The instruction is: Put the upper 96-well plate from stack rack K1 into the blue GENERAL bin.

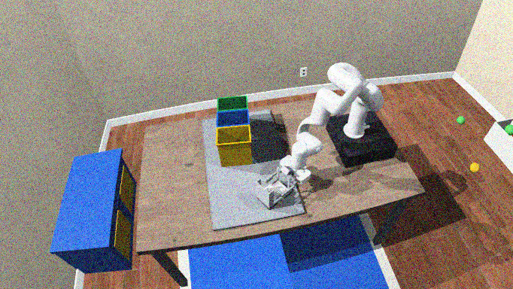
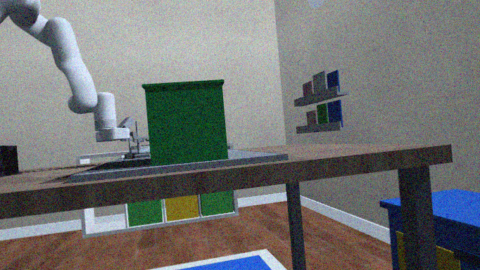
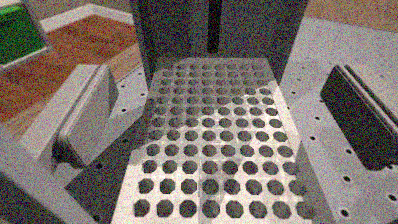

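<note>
The upper 96-well plate [image 1: 278,187] [image 3: 220,150] lies in the grey stack rack K1 [image 1: 265,198] [image 3: 175,30], whose tall slotted wall stands at the plate's far end. The lower plate cannot be made out beneath it. My gripper [image 3: 222,117] is open over the rack, one finger on each side of the plate, with gaps on both sides and nothing held. The blue bin GENERAL [image 1: 233,117] stands upright between the green bin [image 1: 232,102] [image 2: 186,123] and the yellow bin [image 1: 235,154], both also upright. The blue bin is hidden behind the green one in the exterior view.
A grey perforated board [image 1: 226,203] [image 2: 260,157] lies on the wooden table [image 1: 169,188] under rack and bins. The bins stand in a tight row, the yellow one nearest the rack. The arm's black base [image 1: 370,154] is at the right. A blue cabinet [image 1: 90,188] stands beyond the table's left end.
</note>
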